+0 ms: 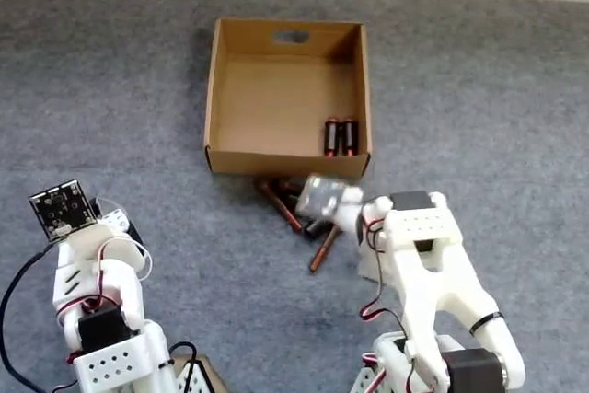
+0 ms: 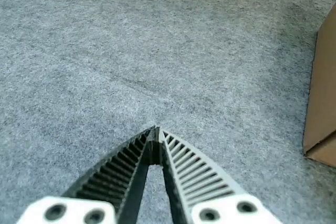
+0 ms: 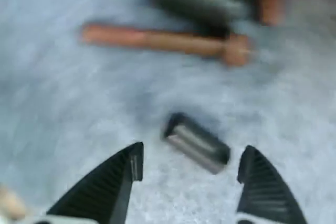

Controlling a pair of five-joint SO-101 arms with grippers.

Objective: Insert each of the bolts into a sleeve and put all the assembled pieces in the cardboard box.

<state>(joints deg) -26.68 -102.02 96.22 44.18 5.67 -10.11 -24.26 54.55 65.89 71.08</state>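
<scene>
The cardboard box (image 1: 225,89) stands at the back centre with two assembled pieces (image 1: 340,136) in its near right corner. Loose copper bolts (image 1: 324,248) and dark sleeves (image 1: 316,226) lie in a small pile on the felt just in front of the box. My right gripper (image 3: 191,169) hangs open just above that pile, with a dark sleeve (image 3: 196,142) lying between its fingers and a copper bolt (image 3: 163,40) beyond it. My left gripper (image 2: 156,132) is shut and holds nothing, over bare felt at the near left, with the box's corner (image 2: 321,108) off to one side.
Grey felt covers the table. The right arm (image 1: 423,264) stretches from the near edge toward the pile. The left arm (image 1: 92,283) stands at the near left with cables around it. Open felt lies left of the box.
</scene>
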